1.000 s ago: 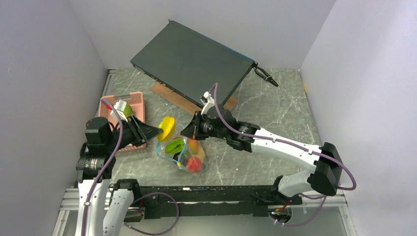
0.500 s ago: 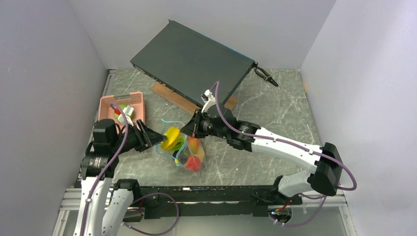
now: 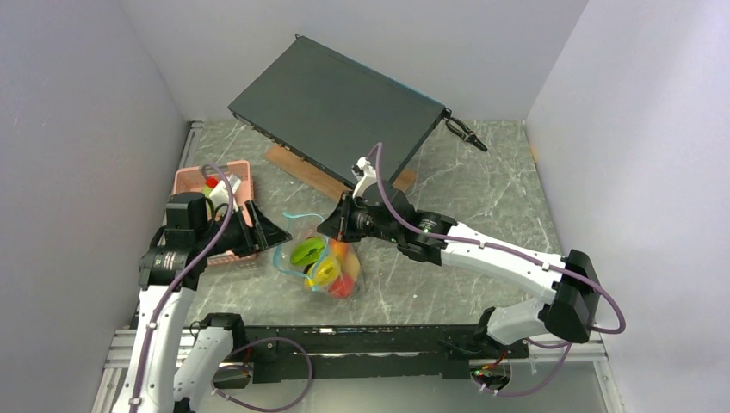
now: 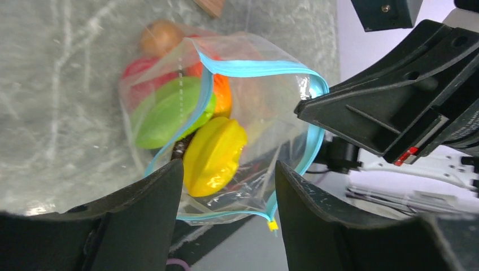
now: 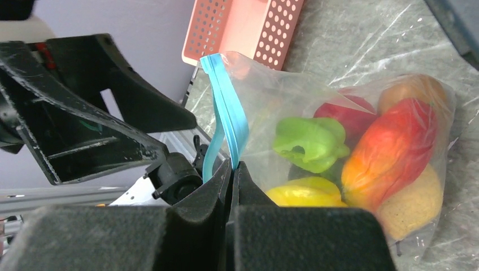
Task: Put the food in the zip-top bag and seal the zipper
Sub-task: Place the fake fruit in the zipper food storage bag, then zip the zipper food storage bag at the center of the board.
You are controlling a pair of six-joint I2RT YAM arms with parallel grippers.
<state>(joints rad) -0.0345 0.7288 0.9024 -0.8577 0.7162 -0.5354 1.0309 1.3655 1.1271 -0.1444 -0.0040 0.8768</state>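
- The zip-top bag lies on the tabletop with its mouth open. The other places here are given from this bag.
- The right claw is closed on the teal zipper at the bag's upper mouth edge. It pinches the strip and holds that edge lifted off the tabletop.
- The left claw is open and grips nothing. It sits just outside the bag's mouth, on the side away from the right claw, with its fingers spread wide and pointing into the opening.
- The food is inside the bag. A yellow fruit lies down inside the bag, among the other food and clear of the left claw's fingers.
- A green pepper lies just behind the yellow fruit. An orange piece touches the green pepper.
- A red piece and a tan round piece sit deepest in the bag, against its closed bottom.
- The lower zipper edge rests low near the tabletop and ends in a small yellow tab.
- A pink basket stands near the bag, beyond the left claw.
- A dark flat box lies well behind the bag, propped on a wooden board.
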